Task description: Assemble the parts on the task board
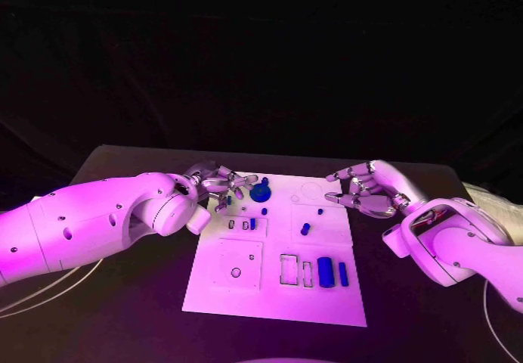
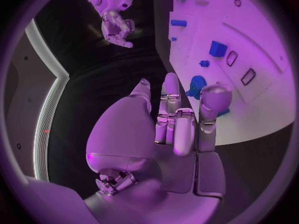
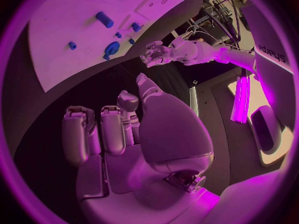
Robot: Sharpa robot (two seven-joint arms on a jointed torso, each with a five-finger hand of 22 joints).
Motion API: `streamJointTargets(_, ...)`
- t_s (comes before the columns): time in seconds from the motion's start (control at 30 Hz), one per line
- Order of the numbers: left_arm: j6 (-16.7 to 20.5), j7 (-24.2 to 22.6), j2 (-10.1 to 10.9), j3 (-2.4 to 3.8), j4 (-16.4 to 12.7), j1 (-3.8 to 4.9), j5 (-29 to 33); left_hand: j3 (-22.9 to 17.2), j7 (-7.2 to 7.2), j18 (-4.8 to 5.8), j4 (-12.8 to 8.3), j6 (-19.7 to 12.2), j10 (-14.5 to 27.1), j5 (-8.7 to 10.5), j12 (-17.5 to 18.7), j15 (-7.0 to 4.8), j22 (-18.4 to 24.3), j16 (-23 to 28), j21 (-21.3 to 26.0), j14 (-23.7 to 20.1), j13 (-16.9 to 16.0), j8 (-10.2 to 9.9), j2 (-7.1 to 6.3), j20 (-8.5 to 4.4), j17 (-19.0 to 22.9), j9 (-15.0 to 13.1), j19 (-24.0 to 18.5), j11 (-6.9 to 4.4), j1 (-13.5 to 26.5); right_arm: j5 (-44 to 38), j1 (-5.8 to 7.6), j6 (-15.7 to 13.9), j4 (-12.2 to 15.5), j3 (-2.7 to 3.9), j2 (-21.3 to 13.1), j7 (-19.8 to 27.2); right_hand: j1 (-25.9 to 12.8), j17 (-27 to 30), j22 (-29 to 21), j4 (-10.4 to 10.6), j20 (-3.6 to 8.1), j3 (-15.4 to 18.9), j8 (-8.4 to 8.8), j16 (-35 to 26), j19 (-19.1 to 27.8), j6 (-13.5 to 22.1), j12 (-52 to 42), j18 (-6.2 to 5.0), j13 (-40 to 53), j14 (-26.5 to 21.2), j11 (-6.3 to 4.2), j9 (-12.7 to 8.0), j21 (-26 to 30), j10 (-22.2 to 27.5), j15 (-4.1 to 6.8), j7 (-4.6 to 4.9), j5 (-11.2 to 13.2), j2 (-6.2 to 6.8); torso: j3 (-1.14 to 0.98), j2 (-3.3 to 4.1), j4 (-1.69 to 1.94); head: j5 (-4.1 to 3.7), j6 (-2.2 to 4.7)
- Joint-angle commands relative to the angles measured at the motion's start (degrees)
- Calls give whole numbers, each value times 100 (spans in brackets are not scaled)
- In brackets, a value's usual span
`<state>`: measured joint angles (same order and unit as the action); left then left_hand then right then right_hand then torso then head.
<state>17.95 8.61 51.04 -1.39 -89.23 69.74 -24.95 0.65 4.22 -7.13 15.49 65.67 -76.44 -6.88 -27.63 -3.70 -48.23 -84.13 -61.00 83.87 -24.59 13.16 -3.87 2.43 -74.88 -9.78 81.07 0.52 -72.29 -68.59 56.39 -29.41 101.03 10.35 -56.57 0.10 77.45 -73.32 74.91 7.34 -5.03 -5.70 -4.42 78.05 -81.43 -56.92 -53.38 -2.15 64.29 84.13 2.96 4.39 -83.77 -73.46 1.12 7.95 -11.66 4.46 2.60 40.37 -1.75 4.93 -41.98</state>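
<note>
The white task board (image 1: pixel 273 291) lies in the middle of the black table. A round blue part (image 1: pixel 261 191) sits near its far left corner. My left hand (image 1: pixel 224 185) hovers beside that part with its fingers spread and holds nothing. In the left wrist view the round part (image 2: pixel 197 86) shows between two fingertips (image 2: pixel 215 97) of the left hand (image 2: pixel 181 124); I cannot tell whether they touch it. My right hand (image 1: pixel 365 191) is at the board's far right edge, fingers loosely bent and apart, empty. It appears again as the right hand (image 3: pixel 118 129), clear of the board (image 3: pixel 69 50).
More blue parts lie on the board: a thick cylinder (image 1: pixel 325 267) and a slim bar (image 1: pixel 342 274) near the front right, small pieces (image 1: pixel 306 228) mid-board, and small ones (image 1: pixel 249 224) beside empty slots at the left. A square recess (image 1: pixel 242 265) is on the front left.
</note>
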Motion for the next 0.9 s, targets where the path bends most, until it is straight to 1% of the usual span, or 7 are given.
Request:
streamJointTargets(0.03, -1255, 1931, -49, 9, -23, 154, -1868, 222, 18, 122, 100, -179, 444, 36, -894, 35, -594, -231, -531, 484, -892, 310, 225, -14, -1088, -241, -144, 5, 57, 648, 1, -91, -92, 4, -74, 299, 57, 37, 208, -26, -3, 3, -25, -39, 35, -51, 50, -103, -44, 199, -7, 6, 27, 28, 17, 4, -41, -4, -35, -47, -78, 42, -13)
streamJointTargets(0.1, -1529, 2271, -79, 10, -35, 255, -2537, 414, -6, 139, 92, -326, 588, 56, -1557, 31, -973, -363, -851, 528, -1565, 573, 321, 4, -1243, -436, -190, -6, 52, 679, 1, -160, -138, 5, -107, 242, 86, 46, 197, -38, 2, -7, -22, -56, 40, -55, 70, -105, -71, 200, -11, 4, 39, 30, 22, 3, -133, -18, -48, -51, -98, 58, -18)
streamJointTargets(0.17, -1691, 2460, -124, 10, -26, 319, -2927, 489, -20, 193, 112, -348, 528, 53, -1972, 11, -1291, -501, -1084, 580, -1985, 729, 396, 28, -1408, -542, -134, -46, 60, 678, 1, -188, -166, 6, -120, 187, 101, 54, 191, -43, 6, -13, -19, -71, 41, -62, 81, -106, -92, 203, -14, 2, 47, 28, 25, 2, -228, -23, -56, -58, -109, 71, -23)
streamJointTargets(0.3, -1958, 2658, -264, 9, 59, 399, -3298, 754, -92, 288, 109, -449, 296, 57, -2898, -40, -1977, -587, -1571, 613, -2913, 1177, 364, -16, -1512, -883, 25, -121, 59, 637, -1, -190, -195, 7, -122, 70, 103, 81, 168, -43, 8, -12, -18, -95, 55, -64, 94, -111, -108, 199, -15, 1, 61, 30, 26, 1, -260, -20, -63, -58, -113, 67, -36)
streamJointTargets(0.47, -2232, 2784, -488, 5, 192, 444, -3472, 966, -169, 372, 118, -593, 53, 98, -3582, -96, -2521, -587, -1935, 613, -3608, 1634, 448, -75, -1512, -1307, 184, -206, 186, 602, -2, -141, -220, 7, -93, -24, 103, 83, 166, -43, 8, -11, -18, -96, 56, -64, 94, -111, -109, 199, -15, 1, 62, 30, 26, 1, -261, -20, -60, -54, -113, 91, -55)
streamJointTargets(0.6, -2384, 2833, -622, 4, 280, 454, -3556, 1078, -209, 421, 120, -650, -69, 359, -3875, -123, -2789, -587, -2102, 613, -3912, 1865, 490, -96, -1512, -1552, 279, -226, 312, 584, -6, -94, -253, 7, -65, -88, 104, 96, 156, -45, 8, -9, -17, -107, 62, -64, 104, -114, -117, 197, -15, 1, 67, 33, 27, 1, -266, -14, -54, -57, -112, 120, -78)
streamJointTargets(0.9, -2644, 2880, -921, -28, 517, 456, -3615, 1240, -243, 444, 126, -765, -159, 409, -4116, -154, -2930, -587, -2187, 613, -4166, 2099, 457, -123, -1512, -1856, 318, -254, 515, 486, -19, -33, -297, 7, -15, -164, 95, 100, 147, -39, 9, -2, -15, -114, 66, -65, 103, -115, -123, 197, -15, 0, 74, 28, 28, 0, -280, -9, -50, -53, -112, 112, -110)
